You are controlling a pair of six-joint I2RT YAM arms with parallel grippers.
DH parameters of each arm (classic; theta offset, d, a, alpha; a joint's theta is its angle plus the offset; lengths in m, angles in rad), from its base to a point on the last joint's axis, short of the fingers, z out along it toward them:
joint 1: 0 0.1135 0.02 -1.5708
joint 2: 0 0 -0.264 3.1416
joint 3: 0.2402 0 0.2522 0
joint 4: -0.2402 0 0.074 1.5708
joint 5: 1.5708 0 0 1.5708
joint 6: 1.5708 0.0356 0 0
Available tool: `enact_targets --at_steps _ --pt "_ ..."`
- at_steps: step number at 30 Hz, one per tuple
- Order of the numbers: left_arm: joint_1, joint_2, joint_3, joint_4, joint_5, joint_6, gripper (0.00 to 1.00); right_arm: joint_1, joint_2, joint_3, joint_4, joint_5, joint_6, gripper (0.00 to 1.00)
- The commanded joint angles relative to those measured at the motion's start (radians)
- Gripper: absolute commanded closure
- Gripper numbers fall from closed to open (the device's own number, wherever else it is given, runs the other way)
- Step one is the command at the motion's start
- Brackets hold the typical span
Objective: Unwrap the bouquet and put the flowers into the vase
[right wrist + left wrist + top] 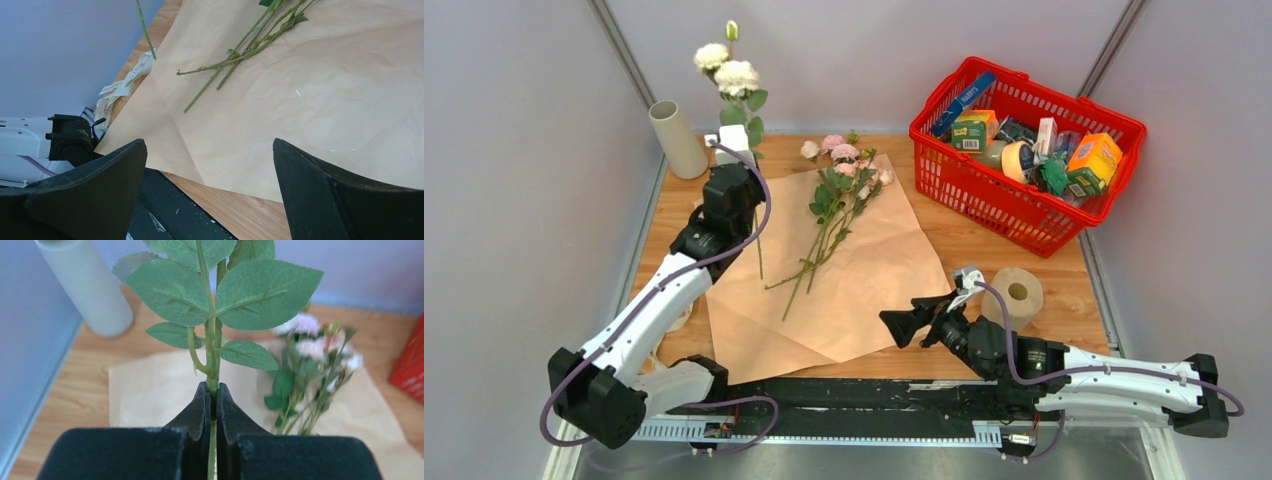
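Observation:
The bouquet lies unwrapped: its peach-tan paper [874, 285] is spread flat on the table, and pink flowers [842, 180] with long green stems rest on it. My left gripper [736, 170] is shut on the stem [213, 345] of a cream-white rose [736, 76], held upright just right of the vase [676, 138], an off-white tube at the back left. In the left wrist view the vase [87, 287] stands to the upper left. My right gripper [916, 315] hangs open and empty over the paper's front right edge [300, 110].
A red basket [1024, 150] full of groceries stands at the back right. A tan tape roll [1016, 295] sits just right of the right gripper. Cream ribbon [122, 87] lies off the paper's left edge. Grey walls close in both sides.

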Motion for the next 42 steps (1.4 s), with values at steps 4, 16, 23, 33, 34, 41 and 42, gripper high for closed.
enact_targets --at_steps 4,16,23,33,34,41,42 --pt "0.054 -0.097 -0.014 0.507 0.036 0.347 1.0 0.003 0.002 0.012 0.01 -0.013 0.023 0.0" --pt "0.169 0.105 0.11 1.005 0.215 0.639 1.0 0.003 0.018 0.019 0.01 -0.007 -0.003 0.0" --pt "0.253 0.291 0.208 1.18 0.314 0.717 1.0 0.003 0.054 0.059 0.012 -0.004 -0.064 0.0" --pt "0.349 0.636 0.404 1.398 0.336 0.682 1.0 0.003 0.17 0.168 0.016 0.019 -0.23 0.0" --pt "0.362 0.65 0.417 1.409 0.348 0.657 1.0 0.003 0.178 0.176 0.022 0.019 -0.256 0.0" --pt "0.43 0.765 0.57 1.386 0.42 0.59 1.0 0.0 0.23 0.217 0.046 0.055 -0.371 0.0" --pt "0.447 0.768 0.576 1.384 0.437 0.579 1.0 0.0 0.232 0.216 0.05 0.059 -0.376 0.0"
